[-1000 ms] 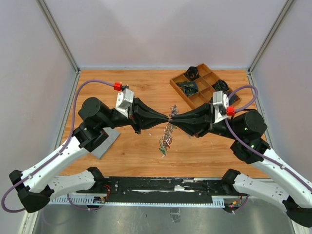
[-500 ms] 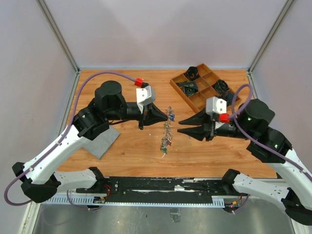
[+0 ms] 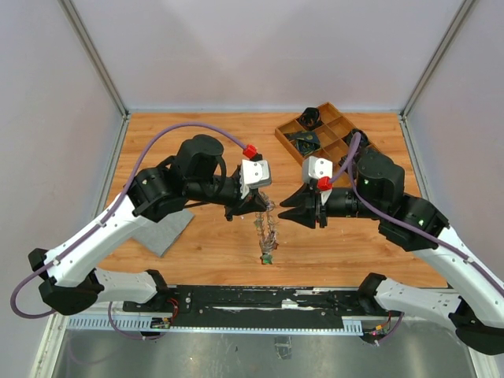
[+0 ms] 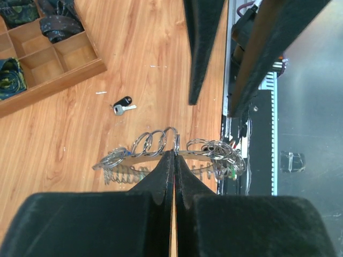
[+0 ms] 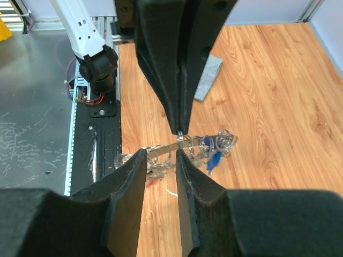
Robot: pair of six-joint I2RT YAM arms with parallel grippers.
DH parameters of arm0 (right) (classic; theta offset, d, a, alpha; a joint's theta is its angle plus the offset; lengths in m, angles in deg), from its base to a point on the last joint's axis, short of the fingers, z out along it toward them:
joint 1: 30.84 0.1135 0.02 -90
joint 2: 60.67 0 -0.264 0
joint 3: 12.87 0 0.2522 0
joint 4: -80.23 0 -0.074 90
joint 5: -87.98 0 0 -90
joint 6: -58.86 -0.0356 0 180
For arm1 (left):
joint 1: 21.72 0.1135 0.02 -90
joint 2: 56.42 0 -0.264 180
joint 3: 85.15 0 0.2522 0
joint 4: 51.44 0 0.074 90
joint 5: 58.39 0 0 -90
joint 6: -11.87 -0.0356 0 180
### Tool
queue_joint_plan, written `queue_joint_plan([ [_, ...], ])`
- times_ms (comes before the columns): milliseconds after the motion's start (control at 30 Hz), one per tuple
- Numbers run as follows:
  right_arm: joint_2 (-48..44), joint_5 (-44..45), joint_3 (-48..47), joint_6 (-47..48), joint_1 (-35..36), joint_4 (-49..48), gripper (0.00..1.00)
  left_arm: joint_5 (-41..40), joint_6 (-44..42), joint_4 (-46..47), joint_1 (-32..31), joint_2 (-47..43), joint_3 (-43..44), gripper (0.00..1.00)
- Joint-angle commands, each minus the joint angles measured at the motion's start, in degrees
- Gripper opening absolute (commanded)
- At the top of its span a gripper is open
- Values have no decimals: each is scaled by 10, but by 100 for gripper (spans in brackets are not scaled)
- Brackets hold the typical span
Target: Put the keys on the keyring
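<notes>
My left gripper (image 4: 172, 156) has its fingers pressed together, pinching the keyring (image 4: 142, 154) by its band at the centre of the top view. My right gripper (image 5: 159, 158) fingers are slightly spread and empty, just beside the ring. A black-tagged key (image 4: 122, 106) lies on the table (image 4: 161, 64), at centre left in the left wrist view.

No readable text, logo, number or sign turns up in any of the three views. The small silver wire loops on the keyring's tan band are too tiny and blurry to make out any stamping. Same story for the lone silver key with the black plastic head (image 4: 122, 105) lying on the wooden tabletop (image 4: 155, 48): nothing on it can be read.
</notes>
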Motion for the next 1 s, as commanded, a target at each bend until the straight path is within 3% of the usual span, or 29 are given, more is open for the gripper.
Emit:
queue_joint_plan([
  [0, 6, -5, 19, -1, 6, -23, 29, -4, -22, -5, -14, 0, 32, 1],
  [333, 18, -42, 36, -21, 6, -73, 29, 1, -26, -2, -26, 4, 33, 1],
  [967, 34, -31, 34, 0, 6, -16, 22, -2, -33, -3, -32, -3, 34, 1],
])
